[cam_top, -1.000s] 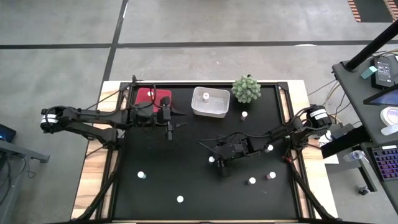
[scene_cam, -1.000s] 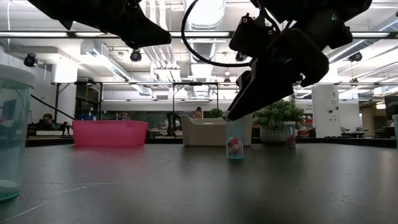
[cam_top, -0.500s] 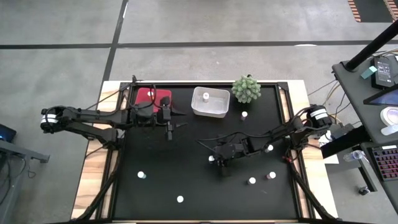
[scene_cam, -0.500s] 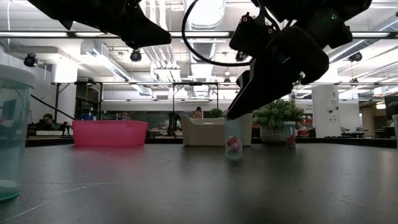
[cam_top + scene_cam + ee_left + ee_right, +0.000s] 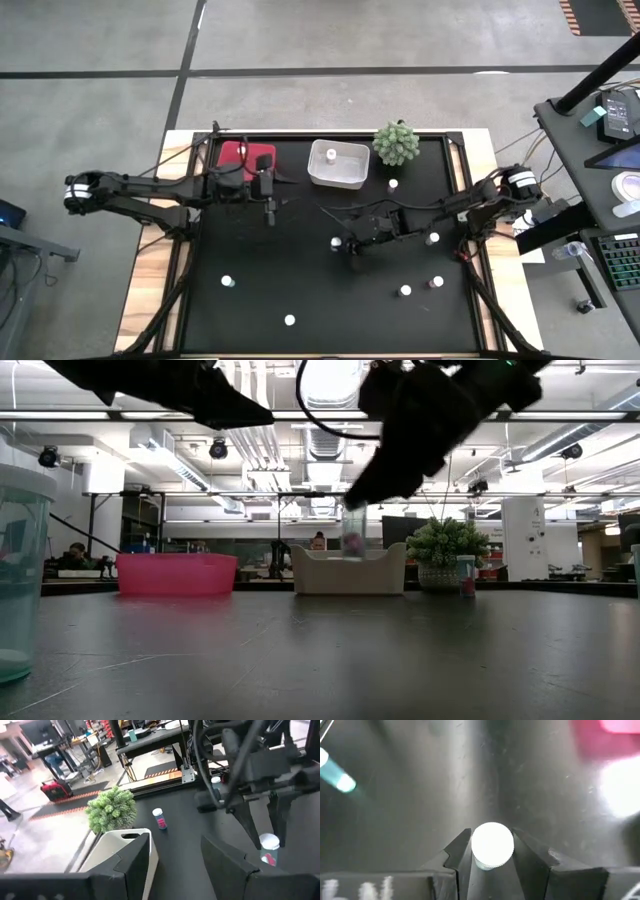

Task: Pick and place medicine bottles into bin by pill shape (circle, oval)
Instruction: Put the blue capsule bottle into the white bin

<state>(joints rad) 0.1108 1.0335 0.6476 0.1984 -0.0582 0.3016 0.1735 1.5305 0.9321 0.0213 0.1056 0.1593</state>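
Observation:
My right gripper (image 5: 340, 244) is at the middle of the black table, shut on a small clear medicine bottle (image 5: 353, 536) with a white cap (image 5: 492, 845) and pink pills inside. My left gripper (image 5: 270, 208) hangs open and empty near the pink bin (image 5: 247, 155), and its wrist view shows its fingers apart (image 5: 175, 865). Other white-capped bottles stand upright on the table, among them bottle (image 5: 392, 185), bottle (image 5: 433, 238) and bottle (image 5: 405, 291). One bottle (image 5: 331, 155) sits in the white bin (image 5: 350, 178). My right gripper pinches the bottle's top end, at its white cap (image 5: 492, 845), between its two fingers (image 5: 459, 855). The fingers slant down from above and from the table's right side. The bottle hangs upright below the fingers (image 5: 353, 545), lifted clear of the table.
The pink bin (image 5: 177, 573) and the white bin (image 5: 348, 573) stand side by side at the far edge, with a green spiky plant (image 5: 396, 143) to their right. More bottles stand near the front, bottle (image 5: 227, 282), bottle (image 5: 289, 321) and bottle (image 5: 436, 283). A large teal-tinted bottle (image 5: 20, 570) is close to the low camera.
My right gripper has risen with the bottle and gone a little toward the table's far and left edges. The bottle, which stood on the table, is now lifted clear and stays upright.

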